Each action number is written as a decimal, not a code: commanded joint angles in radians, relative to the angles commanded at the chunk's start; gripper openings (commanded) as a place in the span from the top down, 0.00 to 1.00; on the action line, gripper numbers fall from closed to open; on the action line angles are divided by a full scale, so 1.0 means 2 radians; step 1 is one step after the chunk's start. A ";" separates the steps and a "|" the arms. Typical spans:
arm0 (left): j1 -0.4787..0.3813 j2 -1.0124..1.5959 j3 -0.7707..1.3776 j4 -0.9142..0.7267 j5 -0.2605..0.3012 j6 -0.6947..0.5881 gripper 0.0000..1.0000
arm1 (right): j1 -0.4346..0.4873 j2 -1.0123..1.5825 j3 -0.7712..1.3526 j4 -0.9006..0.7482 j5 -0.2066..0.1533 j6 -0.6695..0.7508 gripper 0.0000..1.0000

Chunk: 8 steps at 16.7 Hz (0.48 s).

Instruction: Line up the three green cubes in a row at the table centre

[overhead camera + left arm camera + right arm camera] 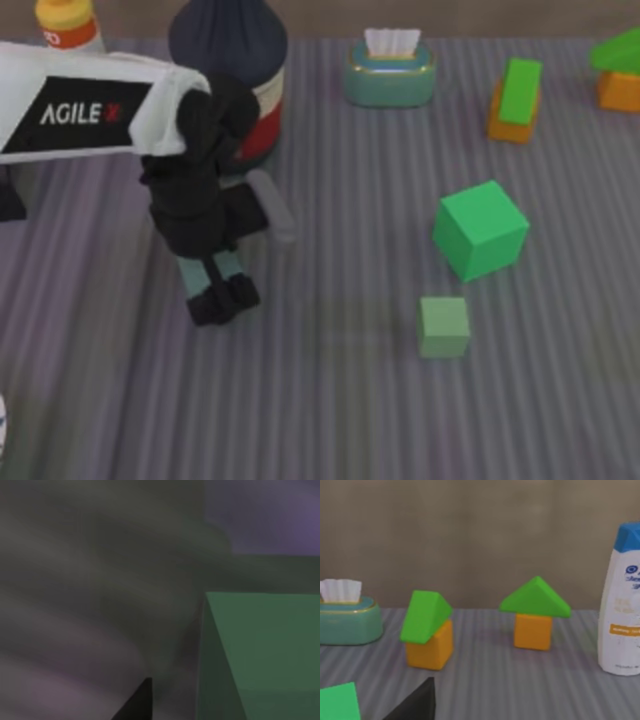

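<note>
The largest, bright green cube (pixel 480 228) stands right of the table's (pixel 330 400) centre, and one corner of it shows in the right wrist view (pixel 339 702). The small pale green cube (pixel 444 326) lies just in front of it. My left gripper (pixel 222 298) points down at the left, open, over the dull teal-green cube (pixel 192 272), which it mostly hides. In the left wrist view this cube (pixel 265 650) is very close, with a gap between it and one dark fingertip (pixel 137 705). My right gripper (pixel 420 705) is outside the top view.
Along the back stand a dark round bottle (pixel 228 60), a yellow-capped bottle (pixel 68 25) and a teal tissue box (pixel 391 70). An orange block with a green slab (pixel 515 98), another with a green wedge (pixel 622 70) and a white shampoo bottle (pixel 622 605) are at the right.
</note>
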<state>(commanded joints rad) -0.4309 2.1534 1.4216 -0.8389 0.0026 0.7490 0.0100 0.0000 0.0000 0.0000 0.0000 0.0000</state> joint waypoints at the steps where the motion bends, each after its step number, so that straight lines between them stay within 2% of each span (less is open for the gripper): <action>1: 0.000 0.000 0.000 0.000 0.000 0.000 0.60 | 0.000 0.000 0.000 0.000 0.000 0.000 0.00; 6: 0.000 0.000 0.000 0.000 0.000 0.000 0.98 | 0.000 0.000 0.000 0.000 0.000 0.000 0.00; 8: 0.000 0.000 0.000 0.000 0.000 0.000 1.00 | 0.000 0.000 0.000 0.000 0.000 0.000 0.00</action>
<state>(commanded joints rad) -0.4309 2.1534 1.4216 -0.8389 0.0026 0.7490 0.0100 0.0000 0.0000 0.0000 0.0000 0.0000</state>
